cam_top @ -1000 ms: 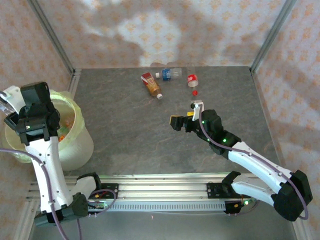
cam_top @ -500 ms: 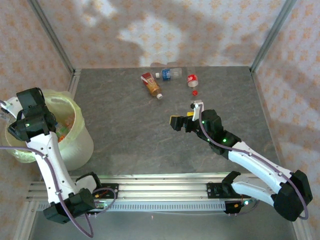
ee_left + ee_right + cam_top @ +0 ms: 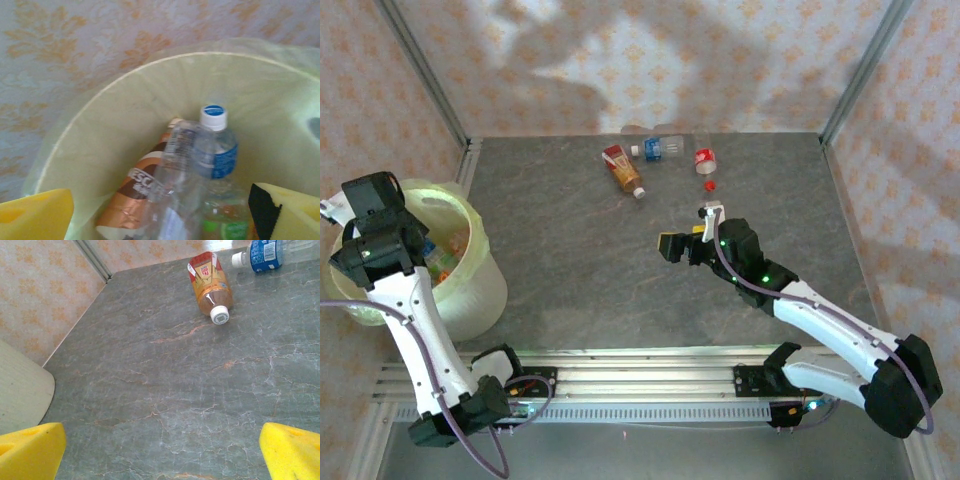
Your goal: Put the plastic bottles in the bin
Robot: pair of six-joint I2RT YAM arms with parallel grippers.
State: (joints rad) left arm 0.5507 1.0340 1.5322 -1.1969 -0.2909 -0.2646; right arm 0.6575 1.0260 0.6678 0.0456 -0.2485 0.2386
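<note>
Bottles [image 3: 216,160] lie in the bin [image 3: 100,135] at left, beneath the left gripper [image 3: 160,215], jaws apart to drop. Right gripper [image 3: 682,245], also apart, faces three loose bottles [image 3: 625,172] top centre of the bench [image 3: 570,250].

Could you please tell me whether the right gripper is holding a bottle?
No, the right gripper has its jaws wide apart over the table, with nothing between them.

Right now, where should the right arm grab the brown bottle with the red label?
Probably mid-body, from above, jaws across its width. The bottle lies flat on the table, white cap toward the arms, with bare table along both sides.
</note>
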